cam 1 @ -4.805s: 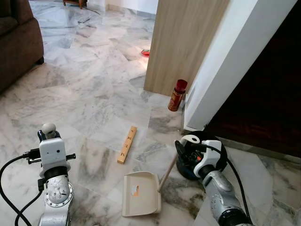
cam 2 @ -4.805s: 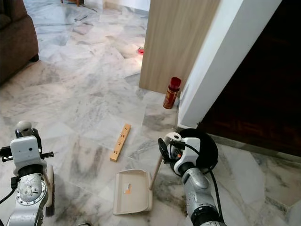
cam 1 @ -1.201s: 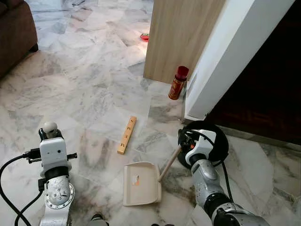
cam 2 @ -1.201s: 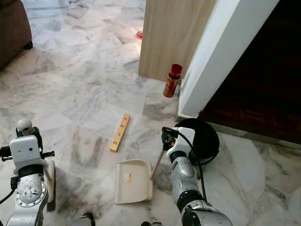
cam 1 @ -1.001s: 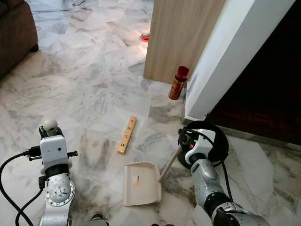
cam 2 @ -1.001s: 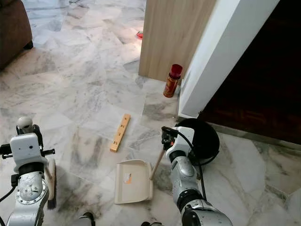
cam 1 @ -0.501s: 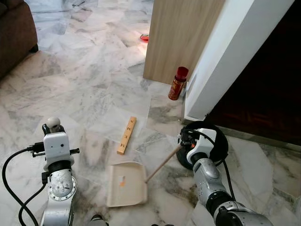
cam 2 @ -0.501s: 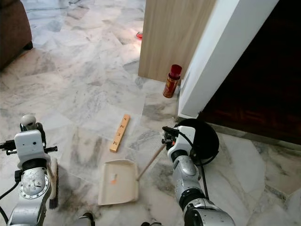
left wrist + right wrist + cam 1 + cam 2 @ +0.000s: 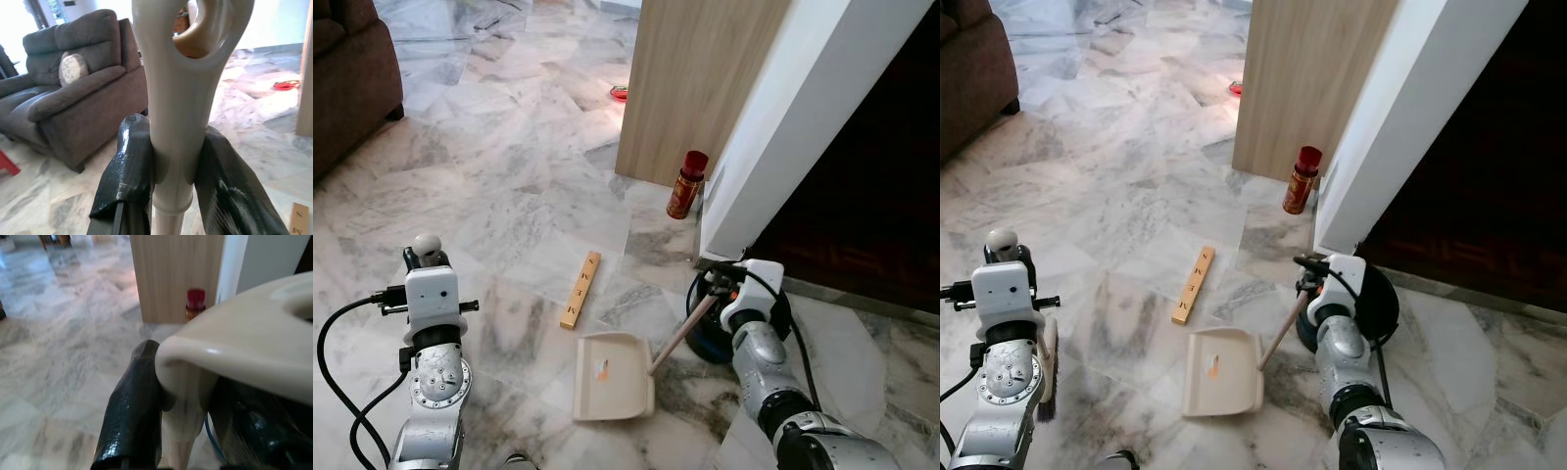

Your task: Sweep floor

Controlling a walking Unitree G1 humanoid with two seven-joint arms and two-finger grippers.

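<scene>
Two pincers clamped, left pincer [image 9: 171, 188] on broom handle [image 9: 178, 98], right pincer [image 9: 178, 418] on dustpan handle [image 9: 230, 362]

— How is the left arm held?
— It is raised upright at the left; the left gripper [image 9: 173, 181] is clamped on a cream handle [image 9: 178, 98].
— And the right?
— The forearm is stretched forward; the right gripper [image 9: 183, 416] is closed about a wooden handle [image 9: 182, 418], a black finger [image 9: 132, 416] pressed against it.

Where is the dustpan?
In the eye views the dustpan lies on the floor in front of the robot, just below the wooden block, its handle running toward the right claw.
</scene>
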